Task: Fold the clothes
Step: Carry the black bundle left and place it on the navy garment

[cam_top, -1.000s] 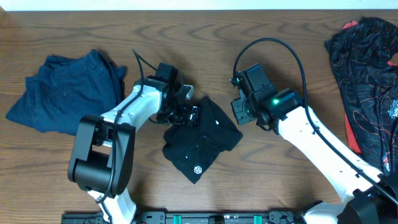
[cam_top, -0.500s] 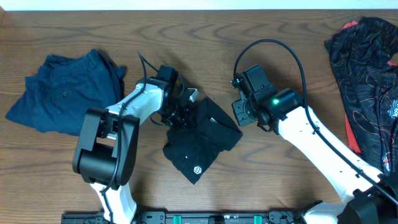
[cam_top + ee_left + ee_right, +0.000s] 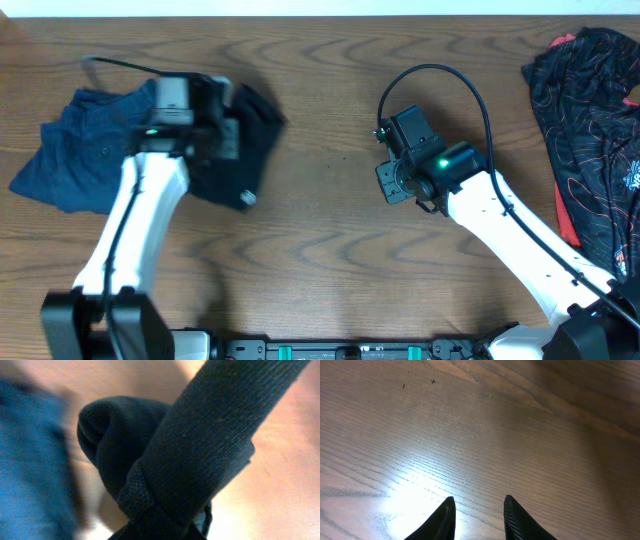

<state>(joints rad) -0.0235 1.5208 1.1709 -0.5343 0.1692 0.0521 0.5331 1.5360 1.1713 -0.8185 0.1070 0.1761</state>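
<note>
Left tool (image 3: 225, 140) is clamped tight on the black shirt (image 3: 258, 125), and that's a bunched handful, not a flat spread! From overhead the shirt sits in a dark wad left of the middle of the counter (image 3: 330, 250), right at the tool, with a small white mark showing at its near edge. Whether the cloth rests on the wood or hangs clear of it, I cannot tell from above. Just to its left lies the dark blue garment (image 3: 80, 150), crumpled, its right edge tucked under the left arm. On the left wrist view the lens is filled with black knit, a thick band of it crossing a rounded fold, a blue blur on the left and tan wood behind. Across to the middle now: the right tool (image 3: 479, 520) hangs over bare wood, well apart from the shirt, its two dark tips set narrowly apart with nothing between them. Far right, a black garment with thin pale lines and red patches (image 3: 590, 130) lies heaped at the counter's edge.
</note>
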